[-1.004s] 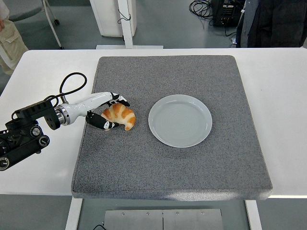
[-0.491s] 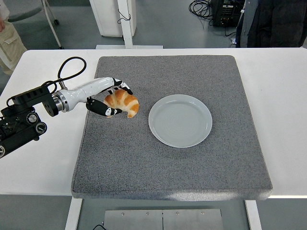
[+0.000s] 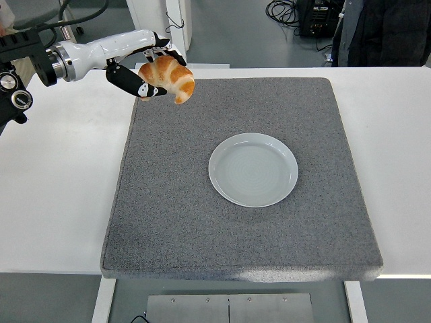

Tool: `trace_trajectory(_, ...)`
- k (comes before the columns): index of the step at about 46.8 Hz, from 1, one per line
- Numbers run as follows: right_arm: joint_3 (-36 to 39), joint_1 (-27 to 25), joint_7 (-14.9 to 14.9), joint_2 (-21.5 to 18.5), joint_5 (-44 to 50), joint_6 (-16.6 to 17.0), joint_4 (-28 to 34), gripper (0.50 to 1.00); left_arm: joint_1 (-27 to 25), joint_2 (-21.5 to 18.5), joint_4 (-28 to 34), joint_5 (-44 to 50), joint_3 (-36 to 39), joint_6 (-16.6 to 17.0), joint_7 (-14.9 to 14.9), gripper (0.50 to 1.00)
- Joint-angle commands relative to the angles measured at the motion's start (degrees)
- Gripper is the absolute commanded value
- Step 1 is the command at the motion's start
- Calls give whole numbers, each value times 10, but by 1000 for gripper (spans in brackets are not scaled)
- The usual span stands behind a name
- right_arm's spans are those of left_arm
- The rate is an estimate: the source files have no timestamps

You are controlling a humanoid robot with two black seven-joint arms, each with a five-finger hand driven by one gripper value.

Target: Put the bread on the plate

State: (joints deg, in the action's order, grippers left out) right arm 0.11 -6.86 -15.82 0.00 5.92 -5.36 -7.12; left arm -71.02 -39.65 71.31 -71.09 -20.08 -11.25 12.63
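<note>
The left hand (image 3: 145, 67) is up in the air with its fingers wrapped around the bread (image 3: 170, 76), a golden croissant. The thumb lies under the croissant's left side and the other fingers curl over its top. Hand and bread show over the far left corner of the grey mat (image 3: 236, 175), well up and to the left of the plate (image 3: 253, 169). The croissant's lower tip points down toward the mat, and the bread touches neither mat nor plate.

The plate is pale blue-grey and round. It sits flat on the mat, a little right of the mat's middle, and holds nothing. The stretch of mat between the bread and the plate is bare, so nothing stands between them.

The mat covers most of the white table (image 3: 60, 202), with bare table strips to the left and right of the plate. The left arm's white forearm and black wrist housing come in from the picture's upper left edge, far from the plate. Beyond the table, behind the plate, a white post (image 3: 176, 33) stands on the floor, black cables and a dark box (image 3: 306, 17) lie further right, and part of a person in dark clothing (image 3: 384, 30) shows at the top right corner.
</note>
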Motion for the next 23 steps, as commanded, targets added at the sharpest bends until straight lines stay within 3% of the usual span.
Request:
trace_trajectory(1,1,0,0,0,1,0,0,1000,-22,-2,1,1,1,-12,0,500)
trace_trajectory(10,1,0,0,0,0,0,0,1000,-61,3,1,0,1,-43,10,500)
trace_trajectory(23,0,0,0,0,1,0,0,1000,-90,36,2,-8,2,-51,20,500)
